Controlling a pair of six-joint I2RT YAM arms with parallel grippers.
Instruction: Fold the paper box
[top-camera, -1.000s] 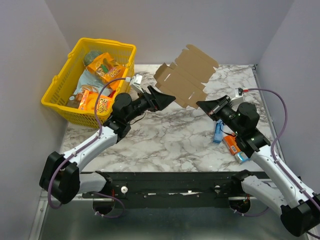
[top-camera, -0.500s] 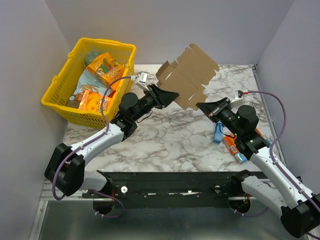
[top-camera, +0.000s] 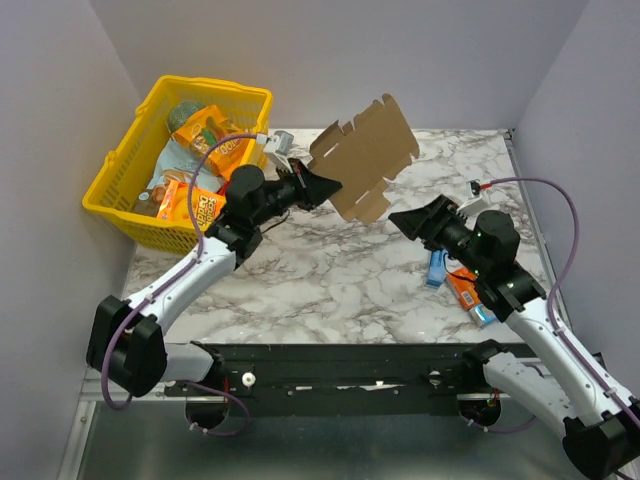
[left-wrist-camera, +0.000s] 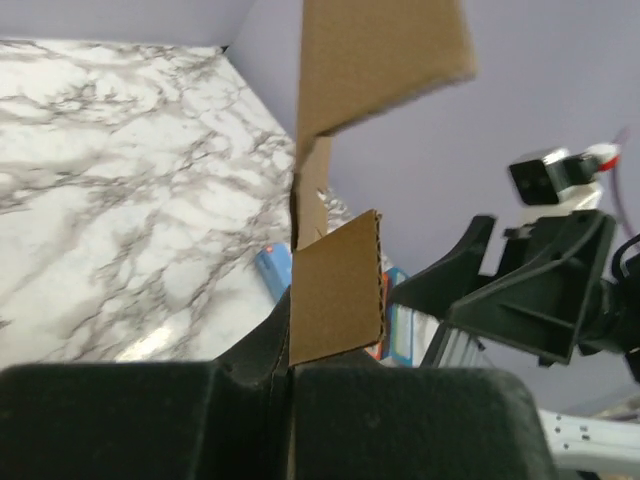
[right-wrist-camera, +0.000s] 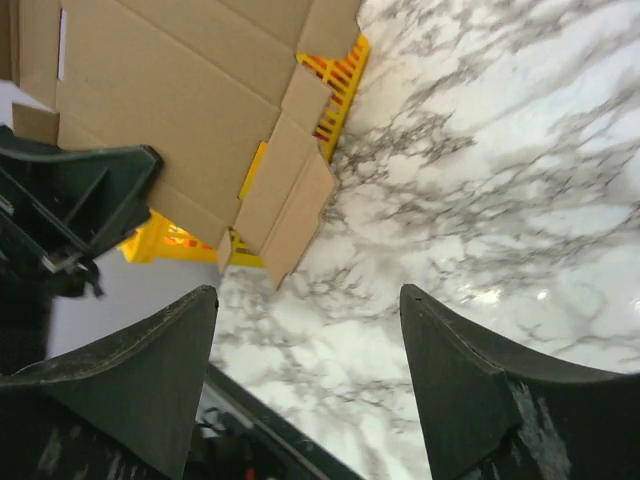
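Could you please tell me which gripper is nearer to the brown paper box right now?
Left. The left gripper is shut on the left edge of the paper box; the right gripper stands open off its lower right corner, not touching.

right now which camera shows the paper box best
Top external: the whole paper box shows, a flat cut-out with flaps, held up by the left gripper. Left wrist sees it nearly edge-on; right wrist shows only part of one face.
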